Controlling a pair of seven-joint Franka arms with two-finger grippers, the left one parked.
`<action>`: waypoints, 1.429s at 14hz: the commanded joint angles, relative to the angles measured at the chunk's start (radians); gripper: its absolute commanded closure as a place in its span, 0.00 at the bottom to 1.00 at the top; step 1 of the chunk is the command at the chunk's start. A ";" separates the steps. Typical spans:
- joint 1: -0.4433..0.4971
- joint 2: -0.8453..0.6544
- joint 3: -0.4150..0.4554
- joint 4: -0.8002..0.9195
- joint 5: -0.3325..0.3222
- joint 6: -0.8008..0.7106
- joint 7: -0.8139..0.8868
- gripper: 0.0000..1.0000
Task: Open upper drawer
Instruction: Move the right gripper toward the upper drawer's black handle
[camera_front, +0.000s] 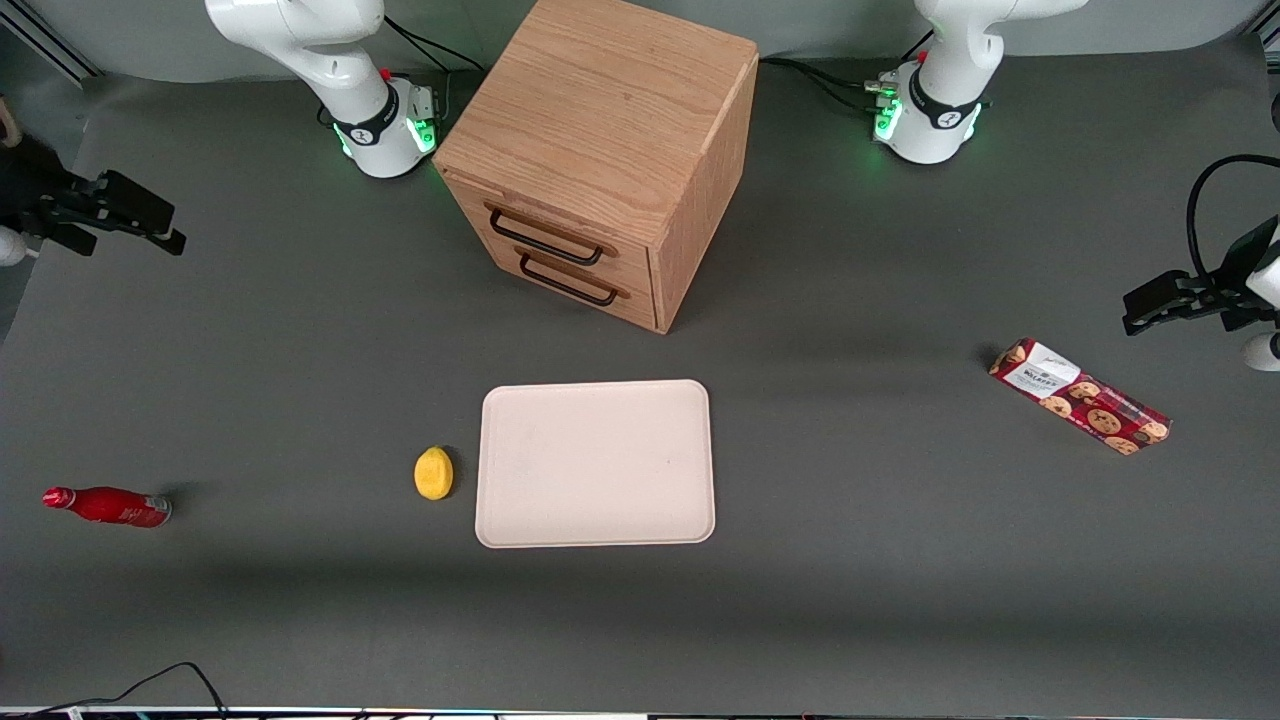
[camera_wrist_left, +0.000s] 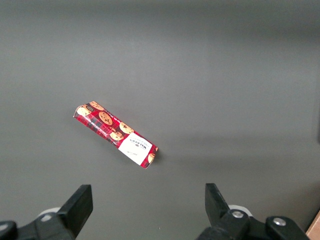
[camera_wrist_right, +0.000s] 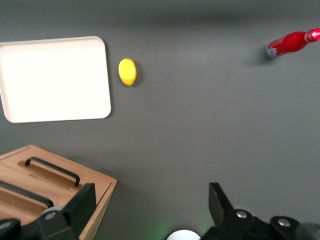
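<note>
The wooden cabinet (camera_front: 600, 110) stands at the back middle of the table, its two drawers facing the front camera. The upper drawer (camera_front: 560, 222) is shut, with its black wire bar handle (camera_front: 545, 240) above the lower drawer's handle (camera_front: 568, 282). My right gripper (camera_front: 110, 225) hangs open and empty above the table, well off to the side of the cabinet toward the working arm's end. In the right wrist view the open gripper (camera_wrist_right: 150, 200) shows the cabinet's corner by one finger (camera_wrist_right: 80, 202), with the upper drawer (camera_wrist_right: 15, 207) partly hidden.
A cream tray (camera_front: 595, 520) lies in front of the cabinet, nearer the front camera, with a yellow lemon (camera_front: 433, 472) beside it. A red bottle (camera_front: 105, 506) lies toward the working arm's end. A red cookie box (camera_front: 1080, 396) lies toward the parked arm's end.
</note>
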 joint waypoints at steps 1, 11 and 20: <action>0.012 -0.005 0.109 0.021 0.007 -0.061 -0.006 0.00; 0.015 0.048 0.395 0.016 0.130 -0.056 0.032 0.00; 0.013 0.226 0.415 0.006 0.360 -0.023 -0.522 0.00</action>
